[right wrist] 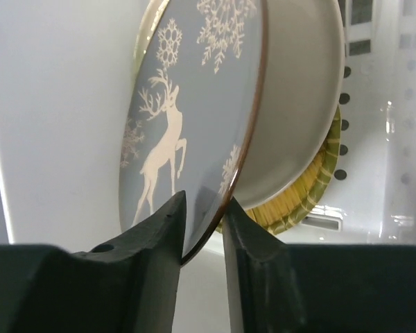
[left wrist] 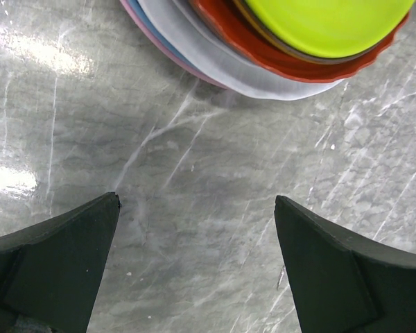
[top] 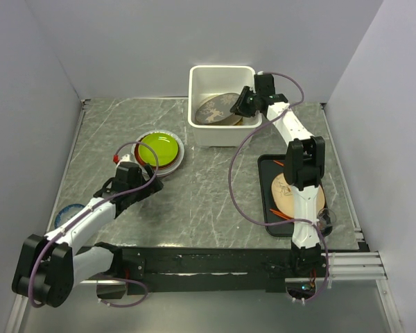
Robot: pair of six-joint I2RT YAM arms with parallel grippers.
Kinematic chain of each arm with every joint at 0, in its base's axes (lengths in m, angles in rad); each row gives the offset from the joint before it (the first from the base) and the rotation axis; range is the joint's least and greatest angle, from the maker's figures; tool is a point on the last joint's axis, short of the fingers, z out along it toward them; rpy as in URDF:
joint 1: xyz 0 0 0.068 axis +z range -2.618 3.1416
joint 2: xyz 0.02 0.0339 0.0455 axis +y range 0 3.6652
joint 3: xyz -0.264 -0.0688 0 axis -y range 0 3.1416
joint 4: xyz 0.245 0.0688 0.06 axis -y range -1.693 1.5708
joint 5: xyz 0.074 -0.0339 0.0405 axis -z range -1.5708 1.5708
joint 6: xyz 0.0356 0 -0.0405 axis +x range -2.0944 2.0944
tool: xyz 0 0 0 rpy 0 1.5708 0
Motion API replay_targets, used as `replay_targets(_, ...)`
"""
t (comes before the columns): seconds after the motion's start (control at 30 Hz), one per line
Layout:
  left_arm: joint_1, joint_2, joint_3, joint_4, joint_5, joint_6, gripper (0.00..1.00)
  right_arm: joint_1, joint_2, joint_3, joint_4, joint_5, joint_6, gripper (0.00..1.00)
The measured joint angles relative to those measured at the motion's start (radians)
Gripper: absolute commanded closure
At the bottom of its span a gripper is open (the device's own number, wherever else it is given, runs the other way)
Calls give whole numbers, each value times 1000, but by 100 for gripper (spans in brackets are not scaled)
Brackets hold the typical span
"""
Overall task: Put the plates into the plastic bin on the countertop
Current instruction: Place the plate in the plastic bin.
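My right gripper [top: 241, 104] reaches into the white plastic bin [top: 218, 134] and is partly open around the rim of a grey patterned plate [top: 218, 109]. In the right wrist view that gripper's parted fingers are around the rim of the plate [right wrist: 187, 104], which shows a white deer and snowflakes and stands tilted on edge. A woven tan plate [right wrist: 298, 205] lies behind it in the bin. A stack of plates topped by a lime green one [top: 158, 149] sits on the countertop [top: 208, 187]. My left gripper [top: 156, 182] is open and empty just before it; the left wrist view shows the gripper [left wrist: 197, 208], lime green [left wrist: 326, 21], red-brown [left wrist: 263, 59] and white [left wrist: 215, 62] plates.
A black rectangular tray [top: 263, 201] at the right holds a cream plate [top: 291, 191], partly hidden by my right arm. A pale blue plate [top: 73, 210] lies at the left edge beside my left arm. Walls close in the countertop on three sides.
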Motion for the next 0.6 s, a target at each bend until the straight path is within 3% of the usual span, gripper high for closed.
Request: replay_targets(0.6,0,-60,0,-6,-6,2,1,3,-9,-36,-39,25,-51,48)
